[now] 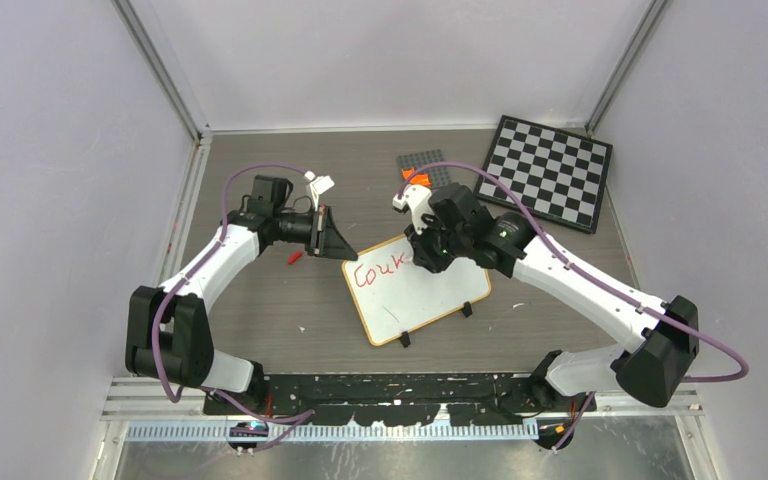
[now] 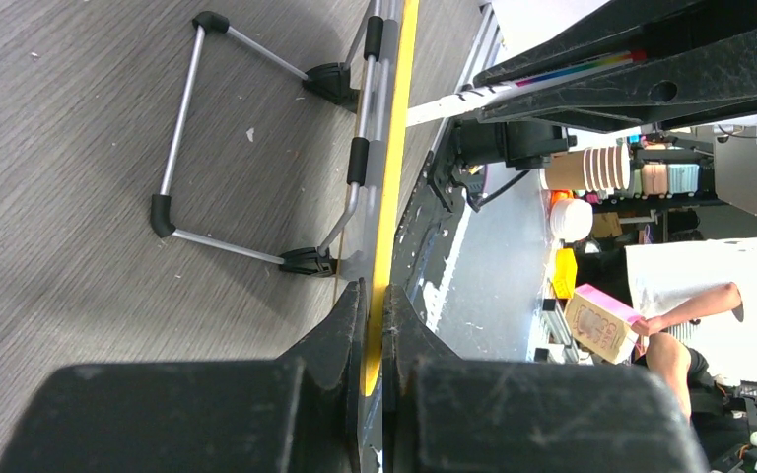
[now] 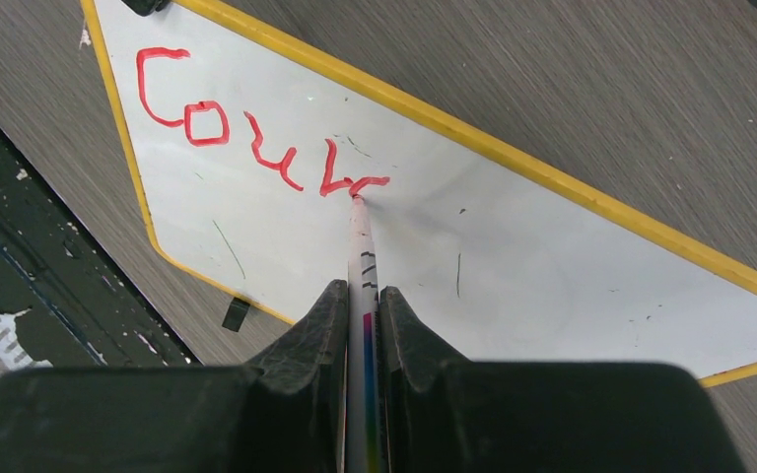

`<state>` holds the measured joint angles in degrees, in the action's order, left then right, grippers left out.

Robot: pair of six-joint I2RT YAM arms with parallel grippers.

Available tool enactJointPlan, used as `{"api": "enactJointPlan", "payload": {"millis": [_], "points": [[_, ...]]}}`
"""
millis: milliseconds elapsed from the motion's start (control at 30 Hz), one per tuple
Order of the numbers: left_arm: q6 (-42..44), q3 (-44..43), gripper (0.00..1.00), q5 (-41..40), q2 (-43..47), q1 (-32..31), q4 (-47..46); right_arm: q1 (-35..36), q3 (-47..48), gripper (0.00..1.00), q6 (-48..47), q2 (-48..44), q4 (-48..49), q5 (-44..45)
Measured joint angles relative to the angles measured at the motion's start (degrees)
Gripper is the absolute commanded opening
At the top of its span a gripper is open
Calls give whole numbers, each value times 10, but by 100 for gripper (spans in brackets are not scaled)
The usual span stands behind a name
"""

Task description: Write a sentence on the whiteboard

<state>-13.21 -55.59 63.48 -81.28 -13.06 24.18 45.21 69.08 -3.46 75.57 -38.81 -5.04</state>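
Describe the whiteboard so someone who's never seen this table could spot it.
On the grey table, look at the middle. The whiteboard is white and yellow-framed, with red lettering, unlike the chequered board in the far right corner.

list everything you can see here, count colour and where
small white rectangular whiteboard with orange frame: one, white, table centre
handwritten marker lettering: one partial word, red, whiteboard's left end
slim marker pen: one, white barrel, tip on the lettering
small loose piece: one, red, left of whiteboard
chequered board: one, black and white, far right
studded plate: one, grey, far centre
wood-grain table: one, grey-brown, under everything
left pincer: one, black, shut on whiteboard's edge
right pincer: one, black, shut on marker pen
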Motion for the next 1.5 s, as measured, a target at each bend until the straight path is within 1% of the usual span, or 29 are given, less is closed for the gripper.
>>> {"api": "enactJointPlan", "payload": {"millis": [700, 1267, 1500], "points": [[0, 0, 0, 2, 0, 0, 1, -16, 22, 0, -12, -2, -14, 16], [0, 0, 0, 2, 0, 0, 1, -23, 20, 0, -11, -2, -13, 13], [0, 0, 0, 1, -2, 0, 1, -27, 1, 0, -8, -7, -11, -3]]}}
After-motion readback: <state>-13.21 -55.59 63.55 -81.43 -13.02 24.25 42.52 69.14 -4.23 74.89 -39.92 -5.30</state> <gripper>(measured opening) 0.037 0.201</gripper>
